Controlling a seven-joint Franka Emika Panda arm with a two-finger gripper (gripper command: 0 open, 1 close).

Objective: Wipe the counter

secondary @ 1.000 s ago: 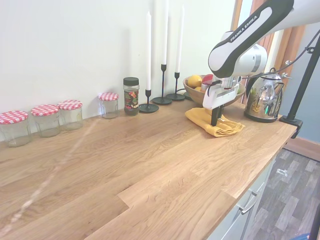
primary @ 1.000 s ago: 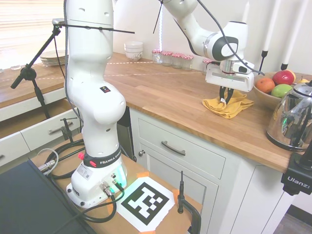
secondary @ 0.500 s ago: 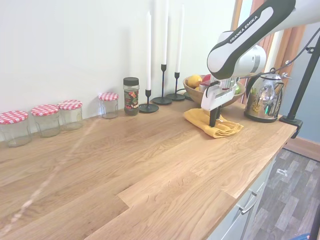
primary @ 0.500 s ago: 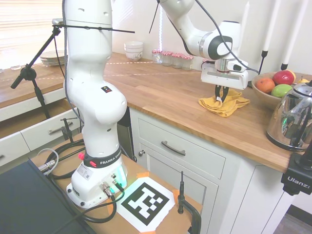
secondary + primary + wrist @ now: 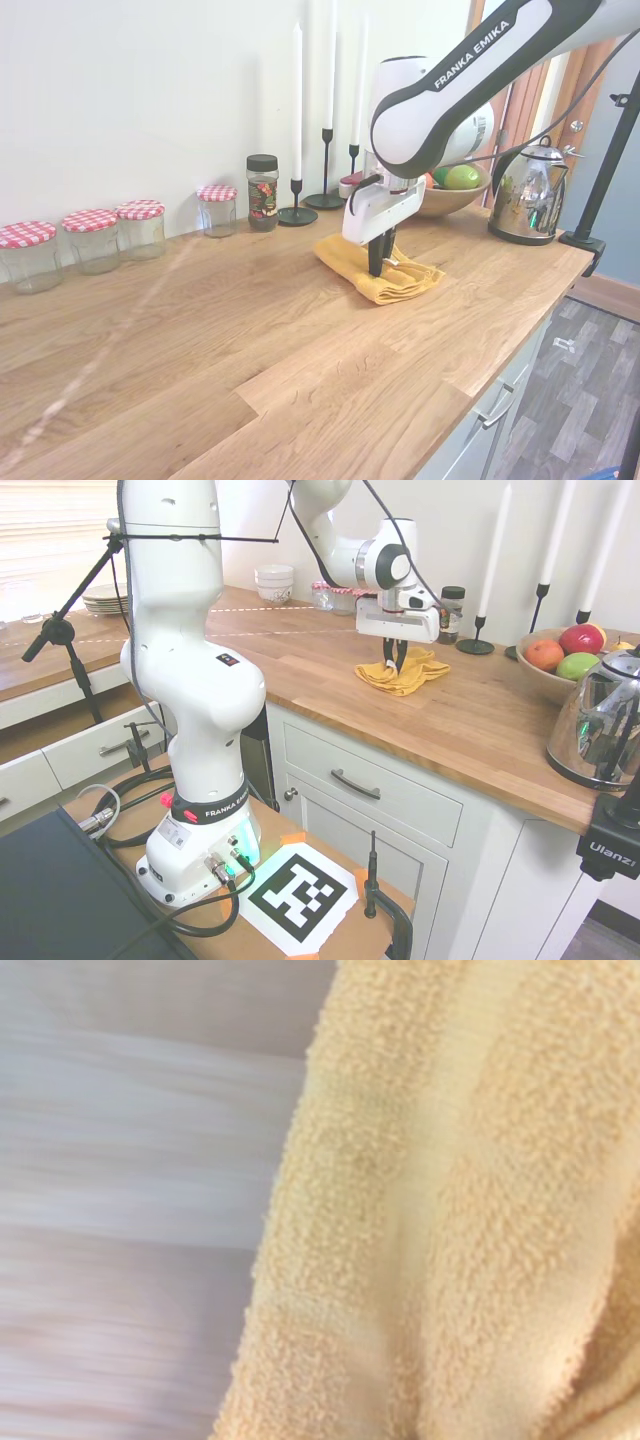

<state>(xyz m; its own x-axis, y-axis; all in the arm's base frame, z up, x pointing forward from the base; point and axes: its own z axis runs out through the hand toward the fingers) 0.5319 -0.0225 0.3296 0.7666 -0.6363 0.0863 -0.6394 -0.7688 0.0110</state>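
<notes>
1. Four glass jars with red-checked lids [image 5: 93, 240], far along the wall.
2. One dark-lidded spice jar [image 5: 262, 192], just right of those.
3. Three black candlesticks with white candles [image 5: 327, 130].
4. One wooden fruit bowl [image 5: 548, 674], holding perhaps three or four fruits, partly hidden.
5. One glass kettle [image 5: 600, 725], far right.
6. One yellow cloth [image 5: 380, 273].
7. One stack of white bowls [image 5: 274, 582]; one stack of plates [image 5: 108, 599].

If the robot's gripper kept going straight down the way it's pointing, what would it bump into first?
The gripper points straight down and is already pressed into the yellow cloth, so it would meet that first, with the wooden counter right under it.
</notes>
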